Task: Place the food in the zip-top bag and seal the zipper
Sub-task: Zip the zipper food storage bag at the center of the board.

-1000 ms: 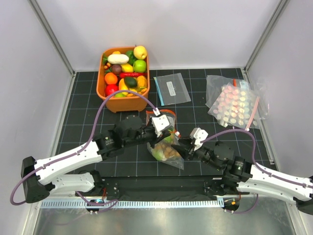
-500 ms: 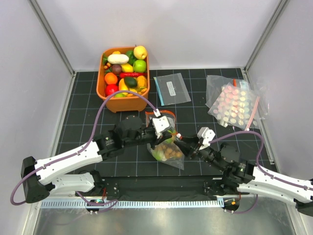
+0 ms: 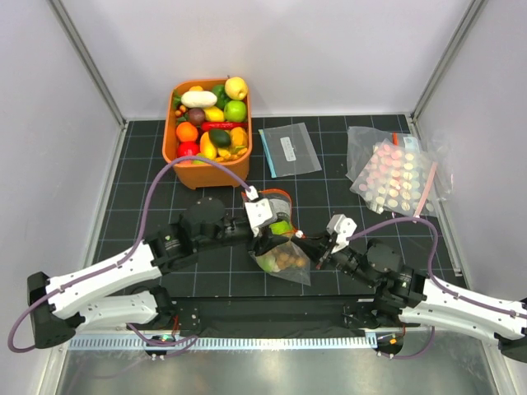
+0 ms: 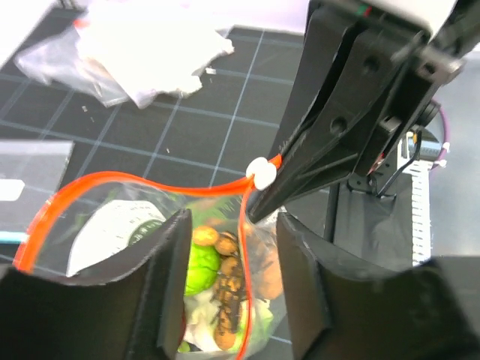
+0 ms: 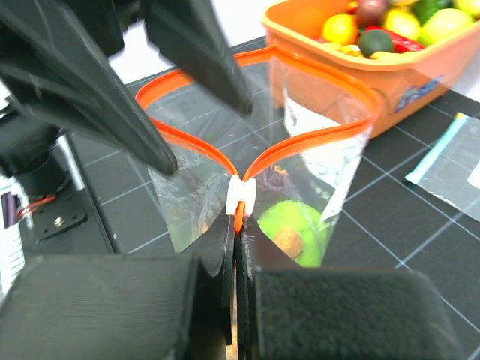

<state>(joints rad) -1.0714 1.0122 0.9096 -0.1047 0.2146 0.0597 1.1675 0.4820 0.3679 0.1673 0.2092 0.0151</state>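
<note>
The zip-top bag (image 3: 284, 259) stands between both arms, its mouth partly apart. Through the clear plastic show a green lime (image 4: 196, 259), a cluster of tan balls (image 4: 225, 289) and a white-and-green piece (image 4: 116, 229). My right gripper (image 5: 238, 225) is shut on the orange-red zipper (image 5: 315, 142) just below its white slider (image 5: 241, 196). My left gripper (image 4: 231, 277) is open. The zipper strip (image 4: 135, 180) runs between its fingers (image 4: 165, 285) without touching them. More food fills the orange basket (image 3: 177, 152) at the back left.
A flat clear bag with a blue edge (image 3: 288, 148) lies behind the arms. A larger clear bag of pink discs (image 3: 395, 177) lies at the back right. Grey walls close in both sides.
My left gripper has opened, let go of the bag's mouth and drawn back a little to the left. My right gripper has closed on the zipper by the slider.
</note>
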